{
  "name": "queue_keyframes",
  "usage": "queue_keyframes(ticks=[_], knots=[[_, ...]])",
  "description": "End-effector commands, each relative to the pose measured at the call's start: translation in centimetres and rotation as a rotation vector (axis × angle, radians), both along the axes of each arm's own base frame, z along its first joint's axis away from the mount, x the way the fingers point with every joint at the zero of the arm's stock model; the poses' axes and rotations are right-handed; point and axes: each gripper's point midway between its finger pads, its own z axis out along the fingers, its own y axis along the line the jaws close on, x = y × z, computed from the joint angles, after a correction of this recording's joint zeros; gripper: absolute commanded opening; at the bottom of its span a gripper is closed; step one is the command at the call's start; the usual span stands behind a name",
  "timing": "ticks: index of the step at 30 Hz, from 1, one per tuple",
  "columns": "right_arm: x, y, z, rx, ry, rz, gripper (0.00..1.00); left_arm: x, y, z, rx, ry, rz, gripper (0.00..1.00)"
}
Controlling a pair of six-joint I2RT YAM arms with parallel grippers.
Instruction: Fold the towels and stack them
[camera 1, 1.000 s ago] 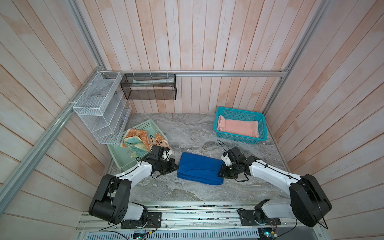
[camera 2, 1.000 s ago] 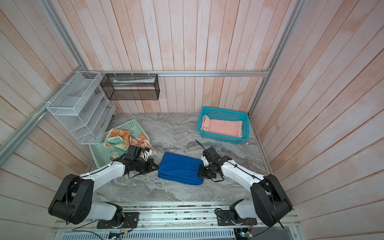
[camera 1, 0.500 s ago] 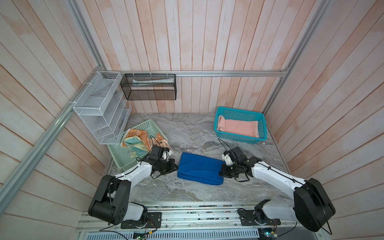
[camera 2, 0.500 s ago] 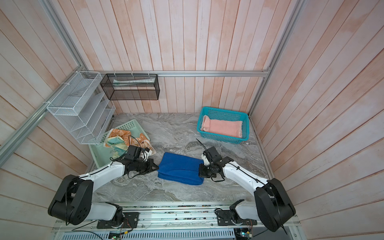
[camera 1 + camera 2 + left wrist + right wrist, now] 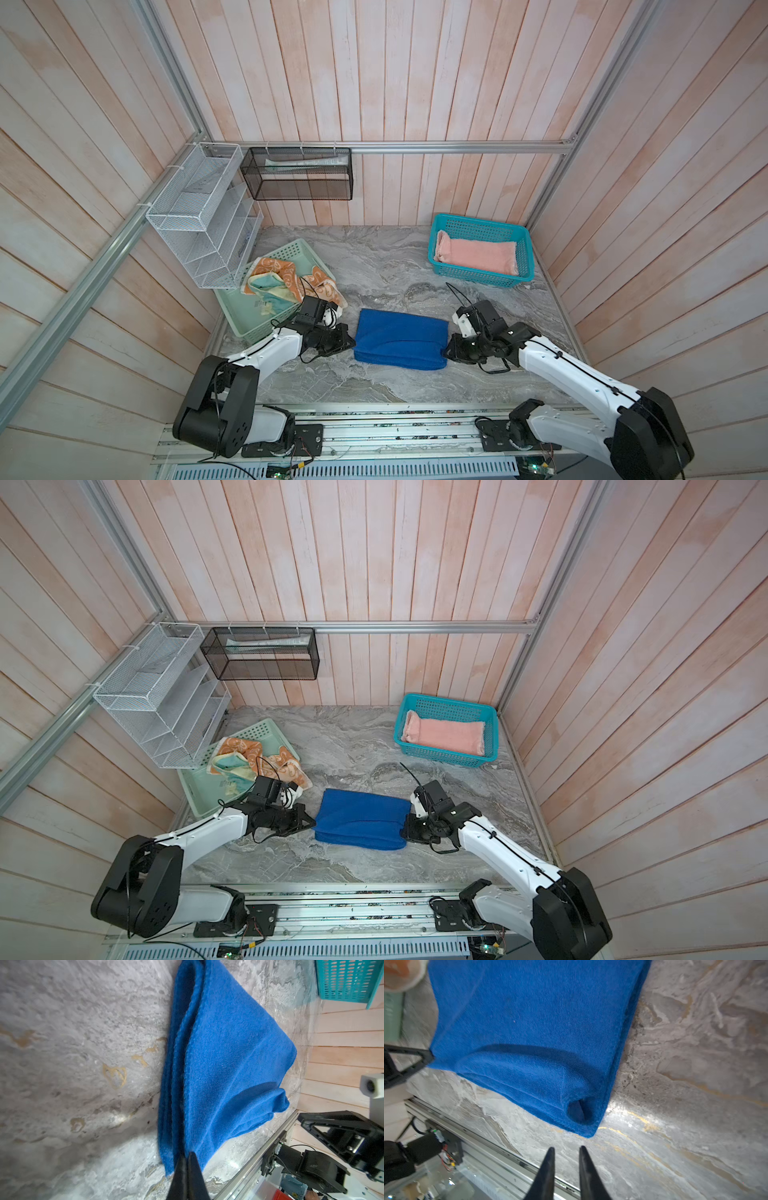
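The folded royal-blue towel (image 5: 400, 341) lay on the marble tabletop (image 5: 374, 266) with its long axis running gripper to gripper, the left gripper (image 5: 187, 1156) clenched at one short end, perhaps pinching cloth, and the right gripper (image 5: 565, 1150) slightly parted, empty, just short of the other.

Both top views high overhead, looking down at whole table (image 5: 374, 257), wrist views low, close, sharing blue towel (image 5: 228, 1053)

Pale pink plank walls (image 5: 374, 83), grey marbled tabletop (image 5: 374, 257); aluminium rail (image 5: 457, 146), white wire rack (image 5: 199, 216)
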Motion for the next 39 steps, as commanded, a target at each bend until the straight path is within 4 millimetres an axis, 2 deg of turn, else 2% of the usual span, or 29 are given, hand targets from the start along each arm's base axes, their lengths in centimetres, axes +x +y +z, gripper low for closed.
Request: queue_keyframes(ticks=[1,6,13,21,24,27,29,34,36,39], knots=[[0.0,0.6,-0.5,0.002,0.012,-0.011,0.32,-0.1,-0.3,0.3,-0.017,-0.003,-0.011,0.0],[1.6,1.3,-0.7,0.009,-0.028,-0.033,0.34,0.1,-0.4,0.4,-0.02,-0.004,-0.013,0.0],[2.1,1.7,-2.3,-0.022,0.002,-0.016,0.34,0.3,-0.5,0.5,-0.027,-0.008,-0.014,0.0],[3.2,2.2,-2.4,-0.025,-0.026,-0.012,0.3,0.2,-0.6,0.2,-0.032,-0.002,-0.014,0.0],[3.5,2.4,-2.5,-0.028,-0.032,-0.007,0.24,0.2,-0.6,0.1,-0.033,0.0,-0.016,0.0],[3.5,2.5,-2.1,-0.023,-0.037,0.006,0.09,0.0,-0.6,-0.1,-0.03,0.008,-0.02,0.0],[3.1,2.3,-1.6,-0.023,-0.04,0.007,0.0,-0.2,-0.5,-0.2,-0.024,0.015,-0.02,0.0],[1.4,1.1,-0.1,-0.015,-0.041,-0.001,0.0,-0.9,0.0,-0.7,-0.002,0.05,-0.01,0.0],[0.0,0.6,-0.5,-0.008,-0.006,-0.009,0.0,-1.6,0.2,-1.4,0.005,0.082,-0.007,0.0],[-2.5,-0.1,-2.1,0.008,0.083,-0.017,0.0,-2.7,0.5,-2.6,0.017,0.129,0.006,0.0]])
